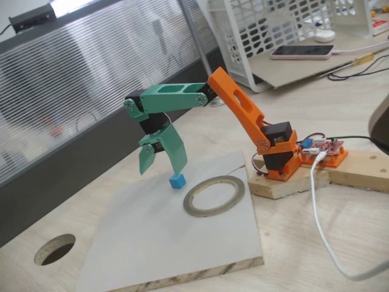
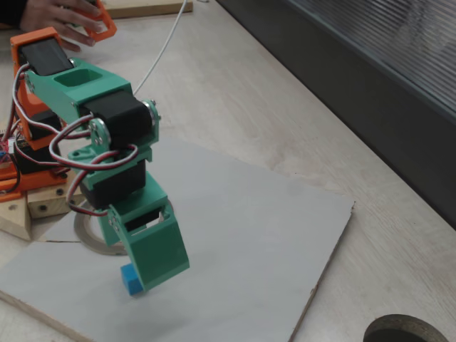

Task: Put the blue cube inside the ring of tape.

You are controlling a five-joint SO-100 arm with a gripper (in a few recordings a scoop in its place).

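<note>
Blue cube [image 1: 177, 180] looks light, rigid, smooth: pinch two opposite flat faces. Fingers [image 1: 176, 159] spread, empty, just above it; ring of tape [image 1: 214, 195] at cube's 4 o'clock.

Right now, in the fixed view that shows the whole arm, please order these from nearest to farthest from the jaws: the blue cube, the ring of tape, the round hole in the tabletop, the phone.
Measured from the gripper:
1. The blue cube, just below the jaws on the grey board.
2. The ring of tape, lower right, flat on the board.
3. The round hole, far lower left in the tabletop.
4. The phone, far upper right.
</note>
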